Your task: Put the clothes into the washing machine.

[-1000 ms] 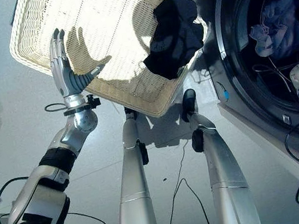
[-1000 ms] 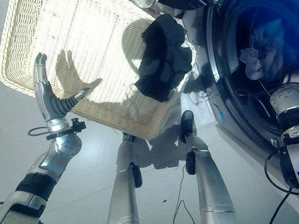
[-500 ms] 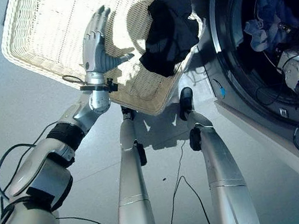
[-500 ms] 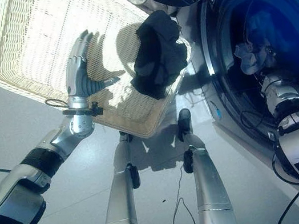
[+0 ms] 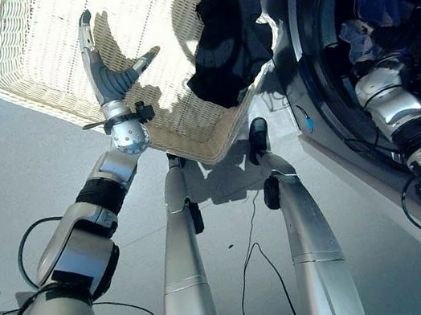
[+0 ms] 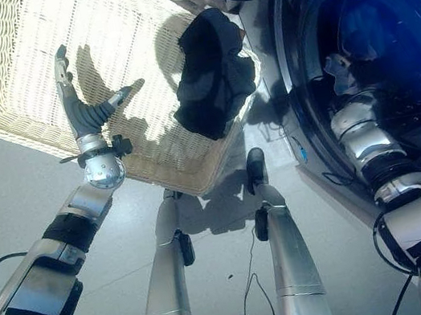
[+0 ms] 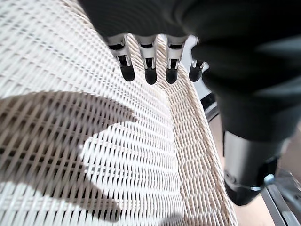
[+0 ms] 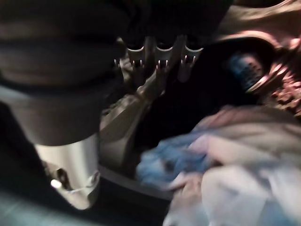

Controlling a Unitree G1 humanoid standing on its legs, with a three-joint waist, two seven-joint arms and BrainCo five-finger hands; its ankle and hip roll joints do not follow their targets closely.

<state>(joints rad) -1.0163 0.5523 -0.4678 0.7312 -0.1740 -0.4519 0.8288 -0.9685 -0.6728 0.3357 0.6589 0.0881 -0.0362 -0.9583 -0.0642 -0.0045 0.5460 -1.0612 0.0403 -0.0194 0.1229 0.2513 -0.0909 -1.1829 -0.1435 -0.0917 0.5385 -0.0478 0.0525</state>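
Wicker basket (image 5: 39,65) lying pale on the grey floor (image 5: 6,202), hard beside the washing machine (image 5: 324,105). Dark garment (image 5: 224,41) heaped in the basket's corner nearest the machine, draped over the rim. Open drum (image 5: 382,21) to the right, holding light blue and whitish clothes (image 8: 221,165). Left hand (image 5: 101,67) raised over the basket's weave, fingers (image 7: 149,70) straight and spread, thumb out toward the garment, holding nothing, well apart from the dark cloth. Right hand (image 8: 157,59) reached inside the drum, fingers straight above the pale clothes, nothing gripped. Nothing between left hand and garment but bare wicker.

Compared with half a second ago: left hand drawn back toward the basket's middle, farther from the garment; right arm pushed deeper into the drum; garment unmoved.
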